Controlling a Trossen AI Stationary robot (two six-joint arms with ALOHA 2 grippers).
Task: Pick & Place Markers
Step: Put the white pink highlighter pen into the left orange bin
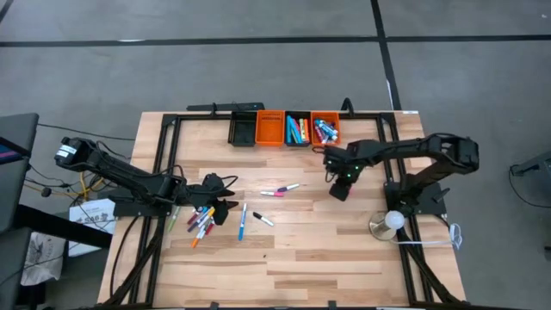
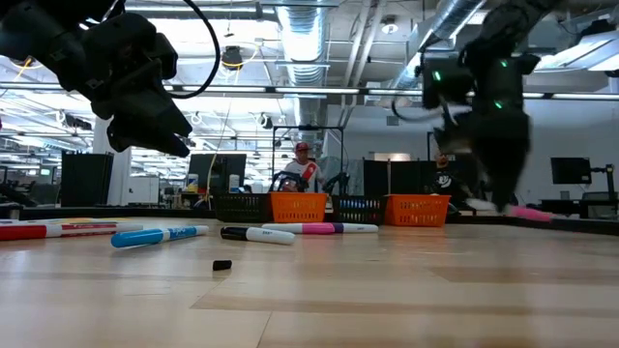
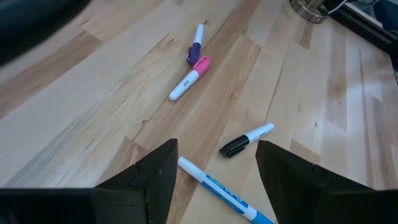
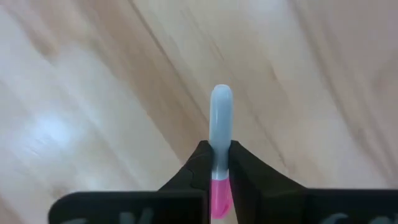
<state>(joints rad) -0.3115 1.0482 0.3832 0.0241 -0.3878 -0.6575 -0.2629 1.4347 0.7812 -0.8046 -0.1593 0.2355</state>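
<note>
A white marker with a pink cap [image 4: 219, 143] sits pinched between the fingers of the right gripper [image 4: 216, 163], its white end sticking out forward past the fingertips over bare wood. In the high view the right gripper [image 1: 342, 187] hangs over the right half of the desk [image 1: 301, 250], well short of the row of bins at the far edge: a black bin [image 1: 243, 129], an orange bin [image 1: 269, 127], a second black bin holding markers [image 1: 298, 130] and a second orange bin holding markers [image 1: 325, 129].

The other markers lie loose on the desk. A heap of them [image 1: 200, 222] sits on the left side, right beside the left gripper [image 1: 220, 203]. A blue and white marker [image 3: 221, 191] lies just ahead of that gripper, between its widely parted fingers [image 3: 155, 177], with a black-capped white marker [image 3: 245, 140] a little farther out. Beyond those, near the middle of the desk, a pink-capped marker [image 3: 189, 78] and a purple-capped marker [image 3: 196, 45] lie touching end to end.
</note>
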